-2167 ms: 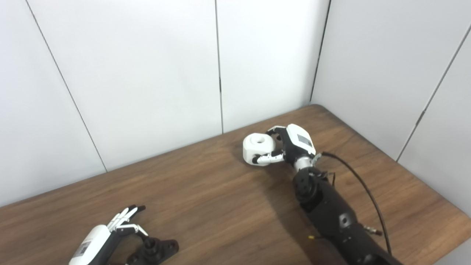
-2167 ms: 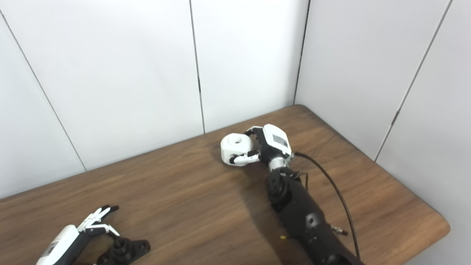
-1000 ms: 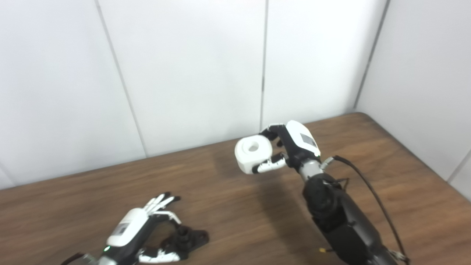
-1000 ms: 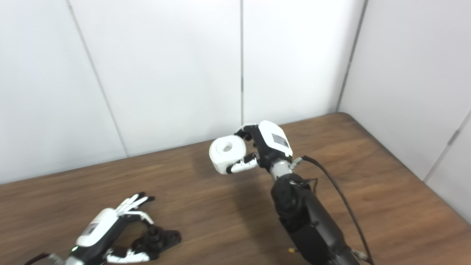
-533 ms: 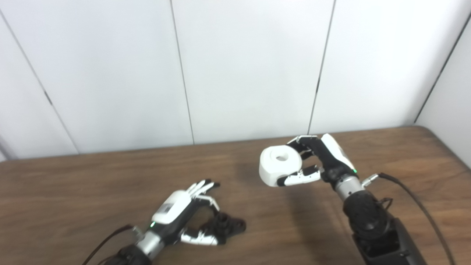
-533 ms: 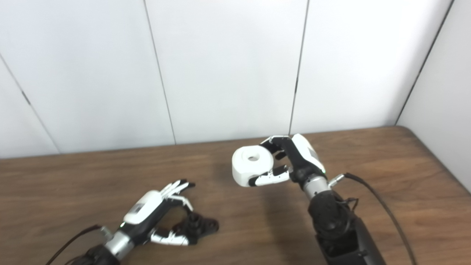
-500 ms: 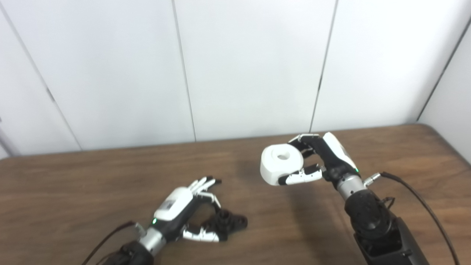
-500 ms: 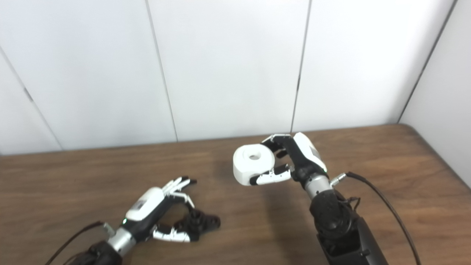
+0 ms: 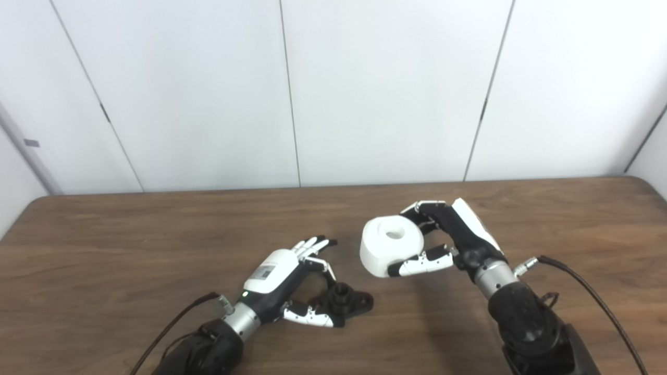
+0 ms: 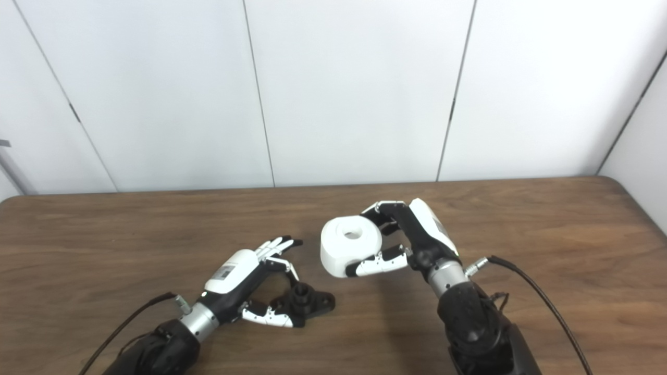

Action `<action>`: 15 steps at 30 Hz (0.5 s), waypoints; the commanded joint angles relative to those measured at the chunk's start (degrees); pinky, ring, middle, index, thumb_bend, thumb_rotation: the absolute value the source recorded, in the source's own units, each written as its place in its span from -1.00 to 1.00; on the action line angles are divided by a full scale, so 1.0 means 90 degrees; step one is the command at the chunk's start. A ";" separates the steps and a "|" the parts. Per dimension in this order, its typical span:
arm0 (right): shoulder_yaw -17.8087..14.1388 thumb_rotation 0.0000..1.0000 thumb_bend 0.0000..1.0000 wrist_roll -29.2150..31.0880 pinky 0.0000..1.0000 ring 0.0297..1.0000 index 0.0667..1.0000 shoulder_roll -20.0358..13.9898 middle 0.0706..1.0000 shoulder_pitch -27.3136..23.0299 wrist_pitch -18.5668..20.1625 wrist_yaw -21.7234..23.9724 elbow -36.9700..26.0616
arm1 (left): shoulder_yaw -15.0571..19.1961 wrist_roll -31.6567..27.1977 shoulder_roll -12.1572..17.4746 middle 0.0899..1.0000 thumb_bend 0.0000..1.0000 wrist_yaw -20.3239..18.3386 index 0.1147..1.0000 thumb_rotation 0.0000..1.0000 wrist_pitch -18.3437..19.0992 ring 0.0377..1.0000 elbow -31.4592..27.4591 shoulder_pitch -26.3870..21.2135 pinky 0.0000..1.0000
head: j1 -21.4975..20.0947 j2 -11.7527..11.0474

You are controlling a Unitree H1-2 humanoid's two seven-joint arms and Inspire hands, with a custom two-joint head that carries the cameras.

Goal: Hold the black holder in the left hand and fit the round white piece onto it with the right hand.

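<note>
On the brown wooden bench [image 9: 130, 250] in front of me, my left hand [image 9: 284, 281] lies low beside the black holder [image 9: 348, 302]. My thumb reaches along the near side of the holder and touches its base, while my index finger bends down to its post and my other fingers [image 9: 315, 244] stretch out together behind it. The holder rests flat on the bench with its short round post pointing up; I have not lifted it.

Up and to the right, my right hand [image 10: 411, 234] is clamped on the round white piece [image 10: 348, 245], with the thumb pressed across its near side and the fingers curled over the far rim. The piece hangs clear of the bench, its central hole facing upward, and casts a soft shadow on the wood below. It sits a little to the right of the holder and above it, near but not touching. A black cable [image 9: 599, 307] trails from my right wrist across the bench toward the right edge.
</note>
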 commanded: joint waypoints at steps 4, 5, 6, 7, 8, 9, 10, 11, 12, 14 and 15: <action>0.0145 -0.74 0.05 -0.0026 0.27 0.38 -0.12 0.0136 0.33 -0.0220 -0.0258 -0.0007 -0.0326 | -0.0424 0.0449 -0.0258 0.92 0.05 -0.0406 -0.17 -0.88 0.0388 1.00 0.0486 0.0459 1.00 | 0.0020 0.0014; 0.0173 -0.74 0.05 -0.0029 0.26 0.37 -0.12 0.0154 0.33 -0.0227 -0.0273 -0.0003 -0.0332 | -0.0427 0.0442 -0.0258 0.92 0.05 -0.0421 -0.17 -0.88 0.0391 1.00 0.0477 0.0459 1.00 | 0.0067 0.0035; 0.0208 -0.74 0.05 -0.0038 0.25 0.37 -0.12 0.0168 0.32 -0.0242 -0.0284 0.0008 -0.0338 | -0.0429 0.0437 -0.0259 0.92 0.05 -0.0435 -0.17 -0.88 0.0403 1.00 0.0461 0.0460 1.00 | 0.0084 0.0041; 0.0233 -0.74 0.05 -0.0043 0.25 0.37 -0.12 0.0183 0.33 -0.0259 -0.0278 0.0025 -0.0353 | -0.0430 0.0431 -0.0259 0.92 0.05 -0.0442 -0.17 -0.88 0.0409 1.00 0.0446 0.0463 1.00 | 0.0099 0.0048; 0.0251 -0.74 0.05 -0.0036 0.25 0.37 -0.12 0.0206 0.33 -0.0280 -0.0262 0.0044 -0.0369 | -0.0429 0.0421 -0.0261 0.92 0.05 -0.0443 -0.17 -0.88 0.0406 1.00 0.0442 0.0464 1.00 | 0.0099 0.0048; 0.0260 -0.74 0.05 -0.0019 0.25 0.37 -0.12 0.0232 0.33 -0.0299 -0.0250 0.0060 -0.0382 | -0.0428 0.0414 -0.0263 0.91 0.05 -0.0440 -0.17 -0.88 0.0399 1.00 0.0448 0.0462 1.00 | 0.0099 0.0048; 0.0267 -0.74 0.05 -0.0007 0.25 0.37 -0.12 0.0252 0.33 -0.0315 -0.0243 0.0074 -0.0392 | -0.0429 0.0409 -0.0265 0.91 0.05 -0.0440 -0.17 -0.88 0.0393 1.00 0.0452 0.0460 1.00 | 0.0099 0.0048; 0.0277 -0.74 0.05 -0.0007 0.25 0.38 -0.12 0.0272 0.33 -0.0331 -0.0232 0.0087 -0.0403 | -0.0430 0.0405 -0.0265 0.91 0.05 -0.0440 -0.17 -0.88 0.0383 1.00 0.0458 0.0457 1.00 | 0.0099 0.0048; 0.0295 -0.74 0.05 -0.0018 0.26 0.38 -0.12 0.0288 0.33 -0.0353 -0.0225 0.0102 -0.0422 | -0.0429 0.0402 -0.0263 0.91 0.05 -0.0458 -0.17 -0.88 0.0404 1.00 0.0445 0.0457 1.00 | 0.0105 0.0078; 0.0334 -0.74 0.05 -0.0051 0.25 0.38 -0.12 0.0315 0.32 -0.0401 -0.0210 0.0120 -0.0444 | -0.0439 0.0425 -0.0254 0.91 0.05 -0.0471 -0.17 -0.88 0.0430 1.00 0.0421 0.0457 1.00 | 0.0114 0.0085; 0.0357 -0.74 0.05 -0.0064 0.25 0.38 -0.12 0.0320 0.32 -0.0425 -0.0205 0.0133 -0.0452 | -0.0442 0.0434 -0.0253 0.92 0.05 -0.0471 -0.17 -0.88 0.0436 1.00 0.0419 0.0456 1.00 | 0.0114 0.0085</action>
